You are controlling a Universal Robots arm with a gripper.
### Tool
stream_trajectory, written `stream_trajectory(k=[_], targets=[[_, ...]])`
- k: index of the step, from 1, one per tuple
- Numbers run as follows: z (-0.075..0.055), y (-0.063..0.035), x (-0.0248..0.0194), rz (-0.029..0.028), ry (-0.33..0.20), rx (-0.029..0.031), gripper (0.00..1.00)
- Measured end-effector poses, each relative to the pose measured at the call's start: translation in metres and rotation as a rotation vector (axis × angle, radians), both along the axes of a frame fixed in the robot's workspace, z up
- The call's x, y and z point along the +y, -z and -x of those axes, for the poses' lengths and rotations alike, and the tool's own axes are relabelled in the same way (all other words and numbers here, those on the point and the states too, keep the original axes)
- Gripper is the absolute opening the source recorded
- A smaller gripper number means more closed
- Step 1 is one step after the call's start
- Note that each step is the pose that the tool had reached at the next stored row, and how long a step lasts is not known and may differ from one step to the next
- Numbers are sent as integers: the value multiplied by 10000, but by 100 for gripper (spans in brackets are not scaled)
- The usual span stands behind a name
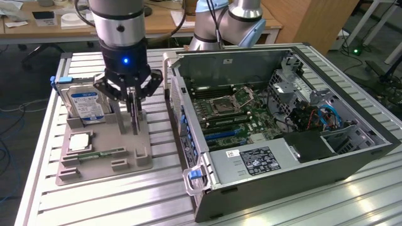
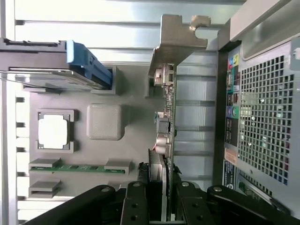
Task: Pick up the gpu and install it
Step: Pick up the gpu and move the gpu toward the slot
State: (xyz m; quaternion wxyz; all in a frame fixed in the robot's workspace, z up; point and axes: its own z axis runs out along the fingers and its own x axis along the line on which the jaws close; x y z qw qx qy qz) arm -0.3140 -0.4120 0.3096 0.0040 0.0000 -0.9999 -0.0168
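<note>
one tool (image 1: 133, 100) clamps upright gpu (image 2: 167, 117); hard drive (image 1: 88, 104) beside, pc case (image 1: 301, 176) near.

Exterior camera is looking down at a slant over the desk (image 1: 94, 202), from mid-range. Wrist camera is peering close past the jaws; both are sharing the grey holder (image 1: 103, 141) and the computer case (image 1: 314, 174) rear.

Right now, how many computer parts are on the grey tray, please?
3: hard drive upright, processor and memory stick lying flat in front.
</note>
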Motion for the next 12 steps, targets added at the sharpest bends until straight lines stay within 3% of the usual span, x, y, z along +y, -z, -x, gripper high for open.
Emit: stream_trajectory(k=[12], targets=[[0,-546,0,-1,0,0,27]])
